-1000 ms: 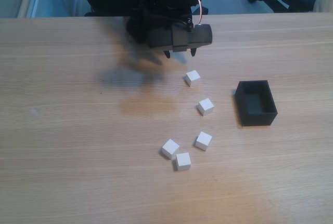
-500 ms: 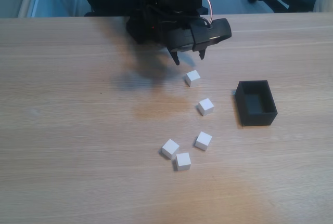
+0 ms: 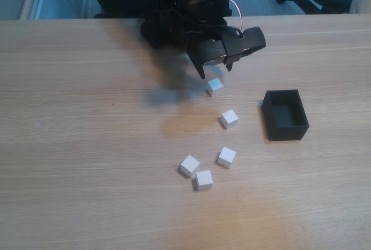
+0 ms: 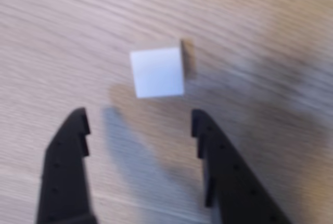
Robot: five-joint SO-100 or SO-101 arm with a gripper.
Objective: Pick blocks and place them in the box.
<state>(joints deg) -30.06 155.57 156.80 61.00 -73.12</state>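
Moved since the earlier frame: gripper (image 3: 213, 71), now lower and further right in the fixed view, its black fingers spread wide and empty, hanging just above the topmost white block (image 3: 215, 86). Wrist view: same block (image 4: 157, 71) lies flat on the wooden surface (image 4: 62, 37) ahead of the gripper (image 4: 138, 122), roughly centred on the gap between the two fingers (image 4: 70, 141) but not yet between them; no contact visible; picture somewhat blurred. Blocks, five in all, white cubes, all resting on the light wood surface (image 3: 69, 145) in the fixed view: topmost as above; second block (image 3: 229, 119) below and slightly right of it; third block (image 3: 226, 157) lower still; fourth block (image 3: 189, 165) and fifth block (image 3: 203, 179) just beside each other at the bottom of the group, left of the third. Box (image 3: 284, 115): black, open-topped, upright, standing at the right of the blocks and well apart from the gripper; nothing visible inside. Arm body: black, with a pale cable looped over it, at the top centre of the fixed view.
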